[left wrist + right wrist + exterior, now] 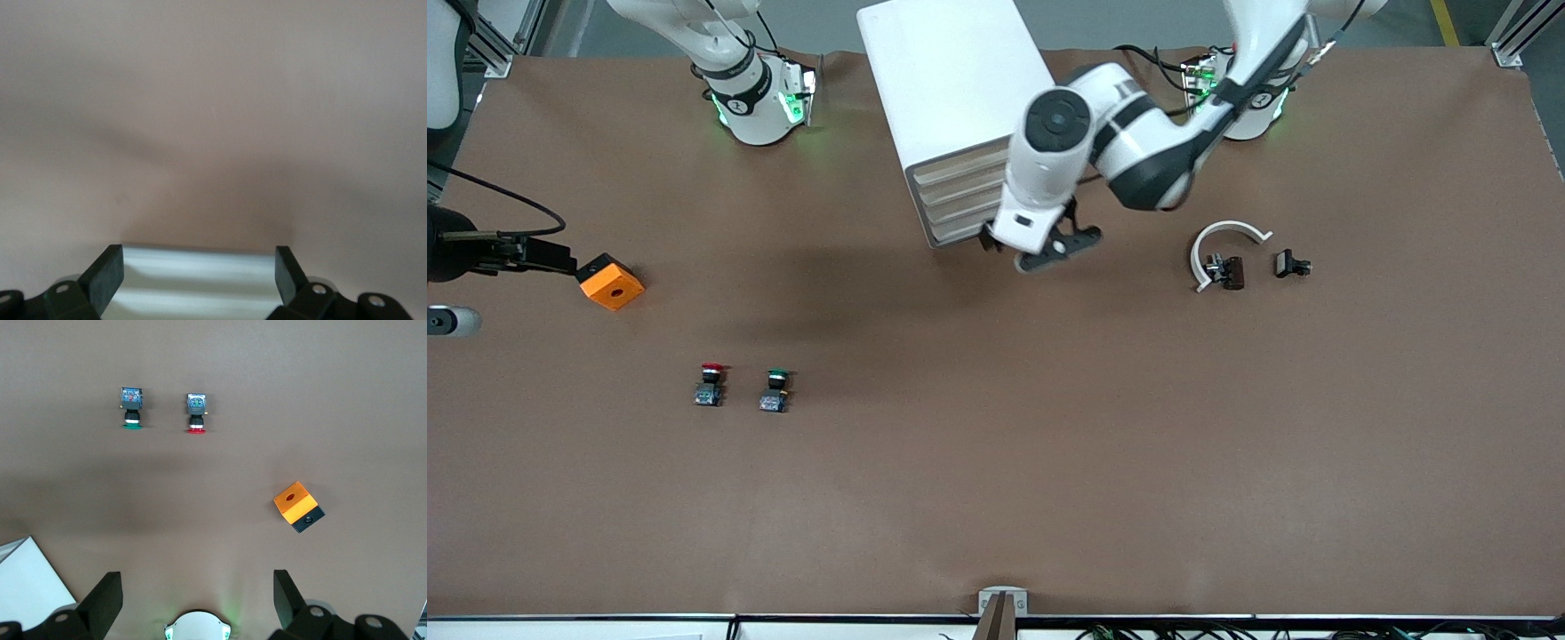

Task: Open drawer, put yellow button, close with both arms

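Both grippers gaped empty, the left gripper (1040,253) at the boxy white cabinet's (951,80) cream slatted drawer fronts (959,200) top centre, the right gripper (197,600) waiting above the brown table (1049,462); with no yellow button visible, the red-capped push button (710,384) risked being grabbed instead.

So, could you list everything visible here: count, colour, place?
cabinet: one, white, between the arms' bases
drawers: four, cream fronts, shut, in the cabinet
red button: one, red cap, toward the right arm's end
green button: one, green cap, beside the red button
yellow button: none in view
orange cube: one, orange, toward the right arm's end
curved piece: one, white, toward the left arm's end
small parts: two, black, by the curved piece
left hand: open, at the cabinet's front
right hand: open, over the table
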